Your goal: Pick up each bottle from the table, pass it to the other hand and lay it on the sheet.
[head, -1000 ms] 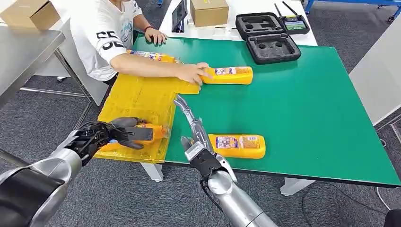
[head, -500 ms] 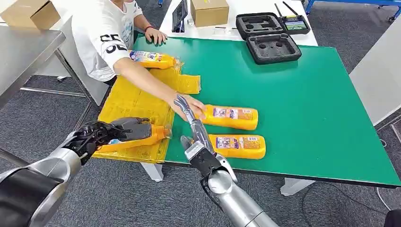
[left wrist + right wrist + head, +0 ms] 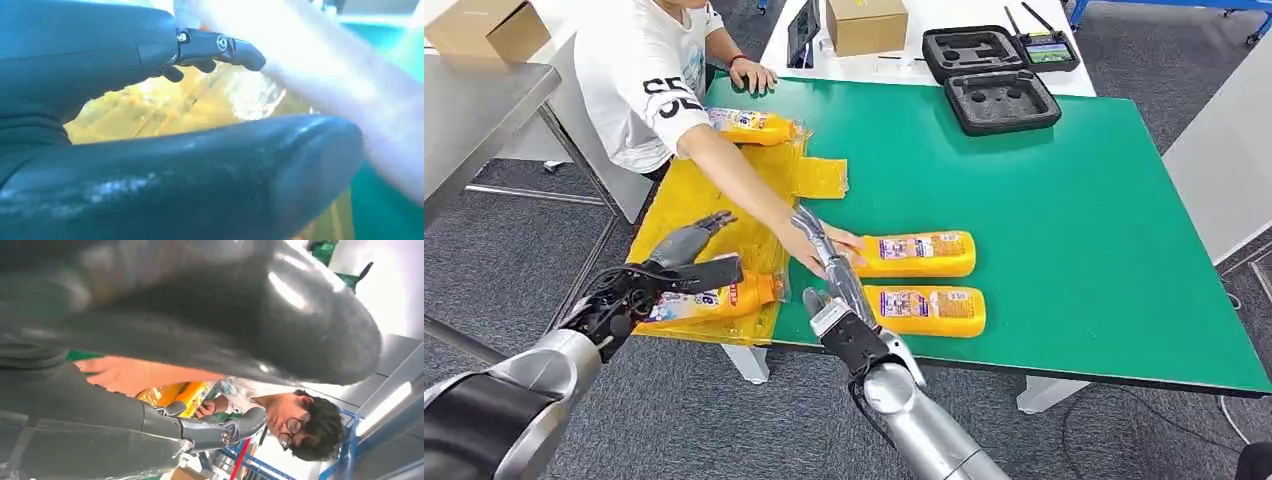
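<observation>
L hand (image 3: 686,262): fingers spread wide, nothing held, over glossy orange plastic bottle (image 3: 714,299) on crinkled yellow sheet (image 3: 714,205).
R hand (image 3: 824,262): fingers straight, apart, empty; hides person's hand (image 3: 816,246) partly.

The left hand (image 3: 165,125) spreads its thick dark grey thumb and black jointed fingers (image 3: 220,46) apart, holding nothing. Between them lies the crinkled yellow plastic sheet (image 3: 200,102). Beyond the sheet, a person's pale blurred forearm (image 3: 340,85) crosses over the green table top (image 3: 390,205).

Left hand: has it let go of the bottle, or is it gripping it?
Let go. The left hand has its fingers spread above the bottle, which lies flat on the sheet.
</observation>
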Available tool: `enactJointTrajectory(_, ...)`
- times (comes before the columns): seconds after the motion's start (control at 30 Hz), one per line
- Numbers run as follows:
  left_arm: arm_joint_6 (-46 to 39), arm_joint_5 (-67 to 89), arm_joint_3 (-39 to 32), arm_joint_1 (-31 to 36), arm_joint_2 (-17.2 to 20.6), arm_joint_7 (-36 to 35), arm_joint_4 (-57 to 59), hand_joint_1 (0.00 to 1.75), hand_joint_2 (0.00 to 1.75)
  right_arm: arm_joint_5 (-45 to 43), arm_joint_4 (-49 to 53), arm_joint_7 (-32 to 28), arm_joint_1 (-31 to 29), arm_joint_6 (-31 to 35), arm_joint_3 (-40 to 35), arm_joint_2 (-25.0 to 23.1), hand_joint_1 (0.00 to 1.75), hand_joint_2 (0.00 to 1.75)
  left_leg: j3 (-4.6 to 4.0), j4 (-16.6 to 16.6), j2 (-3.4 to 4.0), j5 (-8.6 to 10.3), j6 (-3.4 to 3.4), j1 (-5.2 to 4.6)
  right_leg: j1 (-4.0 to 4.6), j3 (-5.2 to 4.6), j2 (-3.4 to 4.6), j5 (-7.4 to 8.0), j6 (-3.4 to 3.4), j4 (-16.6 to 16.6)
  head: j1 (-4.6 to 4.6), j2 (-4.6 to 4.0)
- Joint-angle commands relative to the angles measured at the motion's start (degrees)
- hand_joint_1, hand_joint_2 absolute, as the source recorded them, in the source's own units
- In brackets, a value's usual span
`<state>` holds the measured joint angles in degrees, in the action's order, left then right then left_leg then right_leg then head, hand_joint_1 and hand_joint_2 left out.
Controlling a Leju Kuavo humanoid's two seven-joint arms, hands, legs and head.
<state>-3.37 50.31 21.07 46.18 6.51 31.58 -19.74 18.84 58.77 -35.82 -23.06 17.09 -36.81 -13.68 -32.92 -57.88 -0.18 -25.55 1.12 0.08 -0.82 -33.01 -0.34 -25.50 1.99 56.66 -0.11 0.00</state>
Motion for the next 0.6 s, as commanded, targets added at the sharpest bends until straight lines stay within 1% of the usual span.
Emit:
enactJointTrajectory(0.03, -1.7, 0.3, -1.7, 0.6, -1.0, 0.7, 0.7, 0.0, 0.0, 0.1, -2.4, 0.2, -1.2, -0.7, -0.3, 1.3, 0.0, 0.0, 0.1, 0.0, -0.02, 0.0, -0.09, 0.13, 0.14, 0.16, -0.01, 0.03, -0.11, -0.1, 0.0, 0.0)
enactJointTrajectory(0.1, -11.7, 1.7, -2.0, 0.3, -0.6, 1.0, -0.1, 0.0, 0.0, 0.2, -2.9, 0.6, -1.1, -1.5, -0.5, 1.2, 0.0, 0.0, 0.04, 0.0, -0.02, 0.0, -0.05, 0.07, 0.08, 0.07, -0.01, 0.01, -0.06, 0.0, -0.02, 0.0)
enactJointTrajectory(0.13, -22.1, 3.2, -3.0, -0.2, -0.8, 1.5, -0.8, 0.0, 0.0, 0.6, -2.9, 0.8, -1.0, -2.0, -0.3, 1.1, 0.0, 0.0, 0.06, 0.0, 0.0, 0.0, -0.06, 0.1, 0.11, 0.1, 0.01, 0.02, -0.08, -0.1, 0.0, 0.0)
enactJointTrajectory(0.17, -30.3, 4.7, -3.4, -0.6, -0.9, 1.0, -1.6, 0.0, 0.0, 0.6, -2.9, 0.8, -1.1, -2.4, -0.4, 0.9, 0.0, 0.0, 0.02, 0.0, -0.02, 0.0, -0.05, 0.09, 0.09, 0.07, -0.01, 0.02, -0.07, -0.1, 0.0, 0.0)
enactJointTrajectory(0.2, -36.6, 6.0, -4.4, -1.2, -0.7, 1.2, -3.2, 0.0, 0.0, 0.7, -3.0, 0.8, -1.3, -2.8, -0.6, 0.8, 0.0, 0.0, 0.02, 0.0, -0.02, -0.01, -0.04, 0.07, 0.08, 0.06, -0.01, 0.0, -0.06, 0.0, -0.02, 0.0)
enactJointTrajectory(0.23, -36.6, 17.7, -11.6, -5.6, -0.6, -1.4, -15.1, 0.0, 0.0, 0.6, -3.4, 0.9, -1.6, -3.6, -1.1, 0.5, 0.0, 0.0, 0.08, 0.0, 0.0, -0.03, -0.09, 0.17, 0.18, 0.15, 0.02, 0.01, -0.12, -0.1, 0.0, 0.0)
enactJointTrajectory(0.27, -36.6, 27.0, -19.8, -9.2, -2.7, -0.7, -24.2, 0.0, 0.0, 0.7, -3.8, 1.0, -1.9, -4.1, -1.6, 0.3, 0.0, 0.0, 0.02, 0.0, 0.02, -0.02, -0.05, 0.08, 0.09, 0.06, 0.03, 0.01, -0.07, -0.1, 0.0, 0.0)
enactJointTrajectory(0.3, -36.6, 32.3, -24.5, -11.6, -4.4, 0.2, -32.6, 0.0, 0.0, 1.1, -4.2, 1.0, -2.2, -4.4, -2.3, 0.2, 0.0, 0.0, 0.06, 0.0, 0.07, -0.05, -0.07, 0.11, 0.12, 0.09, 0.09, 0.01, -0.09, -0.1, 0.0, 0.0)
enactJointTrajectory(0.33, -36.6, 36.1, -27.0, -13.7, -6.0, 0.8, -40.9, 0.0, 0.0, 1.2, -4.6, 1.2, -2.5, -4.4, -2.7, 0.0, 0.0, 0.0, 0.01, 0.0, -0.04, -0.01, -0.03, 0.05, 0.06, 0.07, -0.03, -0.01, -0.05, -0.1, 0.0, 0.0)
enactJointTrajectory(0.37, -36.6, 35.8, -27.8, -14.3, -6.8, 1.8, -44.0, 0.0, 0.0, 1.4, -4.8, 1.3, -2.7, -4.3, -3.0, -0.1, 0.0, 0.0, -0.09, 0.0, -0.11, 0.01, -0.02, 0.04, 0.04, -0.01, -0.1, -0.01, -0.04, 0.0, -0.04, 0.0)
enactJointTrajectory(0.4, -36.6, 37.0, -28.0, -14.9, -7.3, 1.6, -48.0, 0.0, 0.0, 1.4, -4.9, 1.5, -2.9, -4.4, -3.1, -0.2, 0.0, 0.0, 0.0, -0.1, -0.06, -0.08, -0.05, 0.13, 0.14, 0.11, -0.05, -0.05, -0.09, -0.1, -0.02, 0.0)
enactJointTrajectory(0.43, -36.6, 36.6, -28.3, -15.2, -7.9, 1.7, -50.6, 0.0, 0.0, 1.1, -4.9, 1.7, -3.1, -4.6, -3.1, -0.2, 0.0, 0.0, -0.11, -0.1, -0.2, -0.05, -0.04, 0.13, 0.14, 0.04, -0.2, -0.06, -0.06, 0.0, 0.0, 0.0)
enactJointTrajectory(0.47, -36.6, 36.6, -29.0, -15.5, -8.7, 2.5, -53.3, 0.0, 0.0, 1.2, -4.9, 1.9, -3.2, -4.7, -3.2, -0.2, 0.0, 0.0, -0.25, -0.1, -0.15, -0.01, -0.01, 0.08, 0.07, -0.14, -0.15, -0.01, -0.03, 0.0, -0.02, 0.0)
enactJointTrajectory(0.5, -36.6, 36.0, -29.5, -15.7, -9.4, 2.6, -55.8, 0.0, 0.0, 1.2, -4.9, 2.2, -3.4, -4.8, -3.2, -0.1, 0.0, 0.0, -0.22, -0.3, -0.13, -0.11, -0.03, 0.16, 0.16, -0.07, -0.13, -0.08, -0.06, 0.1, 0.0, 0.0)
enactJointTrajectory(0.53, -36.6, 32.1, -34.9, -15.4, -12.8, 8.4, -58.3, 0.0, 0.0, 1.4, -4.8, 2.3, -3.3, -4.6, -3.2, 0.0, 0.0, 0.0, -0.23, -0.1, 0.08, -0.04, -0.02, 0.09, 0.08, -0.21, 0.08, 0.02, -0.03, 0.0, 0.04, -0.02)
enactJointTrajectory(0.6, -36.6, 23.7, -33.2, -16.6, -14.2, 8.4, -61.6, 0.0, 0.0, 2.5, -4.1, 3.2, -3.7, -3.3, -2.8, 0.5, 0.0, 0.0, -0.21, -0.1, 0.28, -0.08, -0.05, 0.12, 0.09, -0.18, 0.23, 0.01, -0.07, 0.0, -0.02, 0.0)
